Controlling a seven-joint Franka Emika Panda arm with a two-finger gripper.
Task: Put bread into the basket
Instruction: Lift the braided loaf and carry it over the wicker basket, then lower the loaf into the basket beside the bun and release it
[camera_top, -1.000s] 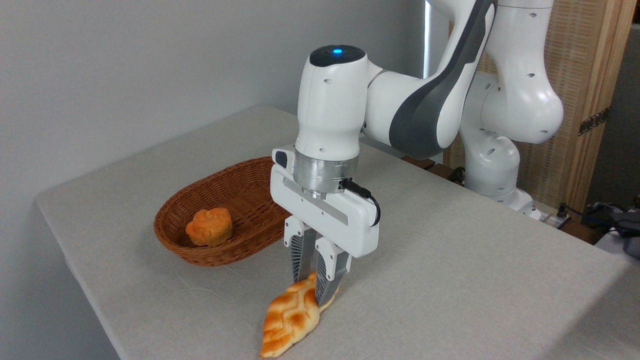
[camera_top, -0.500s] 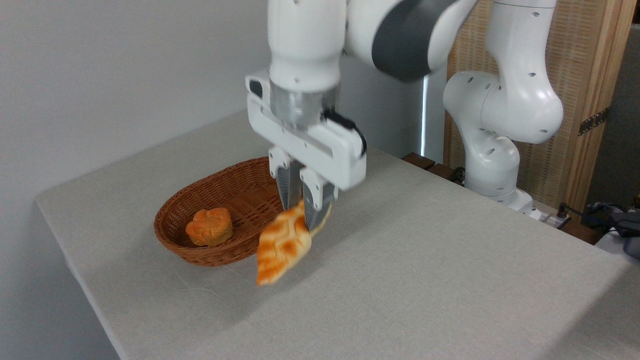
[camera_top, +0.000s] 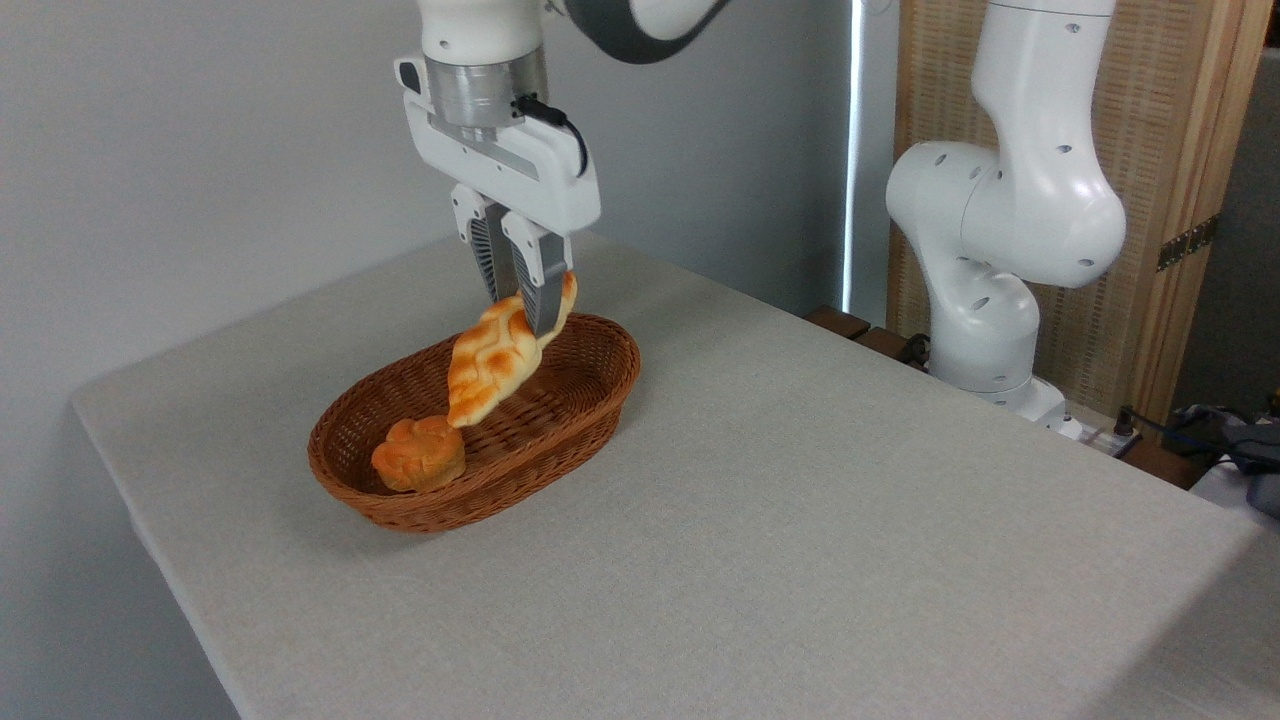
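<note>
The bread (camera_top: 497, 363), a long braided golden loaf with browned ridges, hangs tilted in the air over the basket (camera_top: 590, 385), its lower tip pointing down toward the left half. My gripper (camera_top: 525, 310) is shut on the loaf's upper end, fingers pointing down above the basket's middle. The oval brown wicker basket sits on the table left of centre.
A small round orange bun (camera_top: 419, 454) lies in the basket's near-left end, just below the loaf's lower tip. The grey cloth-covered table (camera_top: 800, 520) spreads to the right and front. The arm's white base (camera_top: 985, 330) stands at the back right, before a wooden panel.
The gripper has lifted the bread off the table and carried it up and to the left, from in front of the basket to above its middle.
</note>
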